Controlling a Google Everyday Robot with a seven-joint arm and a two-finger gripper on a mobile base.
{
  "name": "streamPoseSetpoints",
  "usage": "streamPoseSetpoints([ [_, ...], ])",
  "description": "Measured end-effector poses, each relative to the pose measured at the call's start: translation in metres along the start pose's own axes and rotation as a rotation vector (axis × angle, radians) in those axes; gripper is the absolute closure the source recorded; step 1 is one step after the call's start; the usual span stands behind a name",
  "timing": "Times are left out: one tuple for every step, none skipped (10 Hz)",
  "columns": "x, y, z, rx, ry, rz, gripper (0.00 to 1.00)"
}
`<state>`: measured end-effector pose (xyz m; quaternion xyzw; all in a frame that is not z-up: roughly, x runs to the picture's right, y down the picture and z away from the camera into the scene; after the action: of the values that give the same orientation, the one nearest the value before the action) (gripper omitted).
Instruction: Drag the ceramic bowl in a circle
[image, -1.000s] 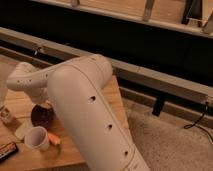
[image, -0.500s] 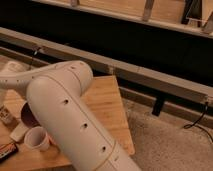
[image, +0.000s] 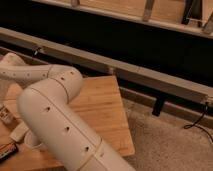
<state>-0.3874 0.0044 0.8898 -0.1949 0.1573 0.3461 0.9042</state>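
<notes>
**Foreground.** My upper arm link (image: 60, 130) is filling the lower left of the view, rising from the bottom edge to a rounded joint. It is covering most of the left part of the desk (image: 102, 107). At the left edge a dark flat packet (image: 7, 149) is lying on the wood. A pale rounded shape (image: 26, 137), probably a white cup, is peeking out from under the link.

**Middle ground.** My forearm (image: 25, 72) is reaching leftward from the elbow, above the desk's far left corner. My jaws are not showing. I am judging that they are hanging behind the big link, low over the left part of the desk. They are pressed almost together, but I cannot tell whether they are gripping anything. The ceramic bowl is hidden as well. I am judging that it is somewhere at the left part of the desk, behind my arm, since that is the only covered space. Being round, it is offering no long axis. The circle is depending on which side of the rim, if any, the jaws are bearing on, and I cannot see that.

**Background.** Speckled floor (image: 170, 142) is lying to the right of the desk. A grey rail (image: 145, 77) is crossing behind it, and a cable (image: 197, 122) is trailing at the far right.
</notes>
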Motion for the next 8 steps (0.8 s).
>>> streamPoseSetpoints([
  [-0.001, -0.017, 0.006, 0.006, 0.014, 0.041, 1.0],
  [0.002, -0.037, 0.013, 0.012, 0.032, 0.086, 1.0],
  [0.01, -0.063, 0.022, 0.025, 0.054, 0.142, 1.0],
  [0.023, -0.096, 0.031, 0.043, 0.084, 0.208, 1.0],
  [0.034, -0.119, 0.037, 0.058, 0.105, 0.251, 1.0],
  [0.053, -0.153, 0.044, 0.083, 0.136, 0.31, 1.0],
  [0.068, -0.177, 0.046, 0.104, 0.158, 0.347, 1.0],
  [0.086, -0.2, 0.05, 0.128, 0.185, 0.374, 1.0],
])
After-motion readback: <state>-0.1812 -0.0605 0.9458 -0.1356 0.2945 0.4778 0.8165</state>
